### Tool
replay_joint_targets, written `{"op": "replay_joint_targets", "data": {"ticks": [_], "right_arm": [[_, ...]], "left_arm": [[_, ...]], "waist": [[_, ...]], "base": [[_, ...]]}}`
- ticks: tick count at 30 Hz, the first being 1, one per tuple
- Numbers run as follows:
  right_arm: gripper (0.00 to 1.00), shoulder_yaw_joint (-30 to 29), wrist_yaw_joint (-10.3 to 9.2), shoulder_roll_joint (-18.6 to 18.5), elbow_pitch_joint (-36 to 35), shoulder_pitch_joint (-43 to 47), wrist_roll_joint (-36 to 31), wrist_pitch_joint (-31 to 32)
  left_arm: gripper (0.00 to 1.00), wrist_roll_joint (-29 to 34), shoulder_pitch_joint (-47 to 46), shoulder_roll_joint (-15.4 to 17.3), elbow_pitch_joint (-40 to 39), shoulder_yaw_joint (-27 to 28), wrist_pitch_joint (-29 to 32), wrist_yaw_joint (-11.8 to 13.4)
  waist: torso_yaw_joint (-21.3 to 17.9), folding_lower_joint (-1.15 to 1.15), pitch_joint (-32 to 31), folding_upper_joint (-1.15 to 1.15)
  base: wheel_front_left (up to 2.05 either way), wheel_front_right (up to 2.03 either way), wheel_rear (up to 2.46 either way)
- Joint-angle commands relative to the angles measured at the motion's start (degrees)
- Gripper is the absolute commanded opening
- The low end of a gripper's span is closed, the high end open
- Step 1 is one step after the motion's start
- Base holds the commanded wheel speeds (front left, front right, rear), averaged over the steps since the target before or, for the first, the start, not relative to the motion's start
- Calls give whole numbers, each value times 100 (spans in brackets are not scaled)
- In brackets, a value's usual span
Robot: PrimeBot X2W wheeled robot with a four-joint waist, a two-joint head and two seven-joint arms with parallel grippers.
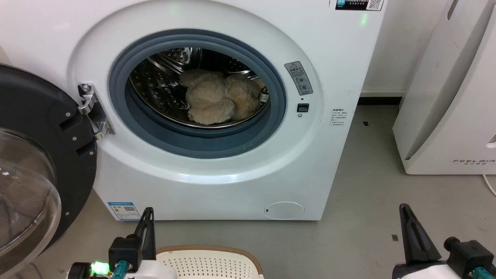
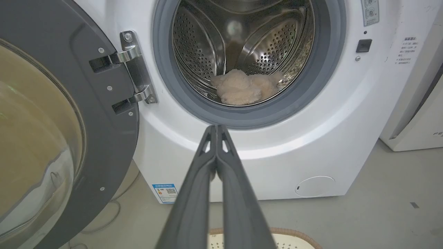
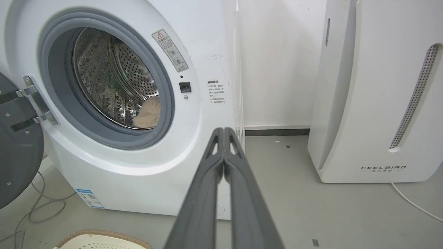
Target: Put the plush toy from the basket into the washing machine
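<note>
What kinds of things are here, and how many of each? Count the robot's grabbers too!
plush toy: 1
washing machine: 1
basket: 1
white appliance: 1
grippers: 2, the left gripper and the right gripper
Total: 6

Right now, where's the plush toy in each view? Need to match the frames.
Head view: plush toy upper centre, lying low in the drum of the washing machine.
Left wrist view: plush toy top centre, at the drum's bottom.
Right wrist view: plush toy left of centre, partly hidden by the grey gasket.
Shared landmark: the black latch socket right of the gasket.
</note>
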Motion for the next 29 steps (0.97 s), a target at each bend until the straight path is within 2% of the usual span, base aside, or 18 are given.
{"op": "replay_joint_targets", "data": {"ticks": [1, 29], "right_arm": [[0, 7, -1, 0, -38, -69, -48, 49], [0, 61, -2, -1, -139, -178, -295, 402]], "left_arm": [[0, 29, -1, -29, -51, 28, 30, -19], [0, 67, -3, -112, -378, 145, 382, -185]], "waist": [[0, 0, 1, 0], [-13, 0, 32, 0]], "base": [[0, 0, 0], [0, 0, 0]]}}
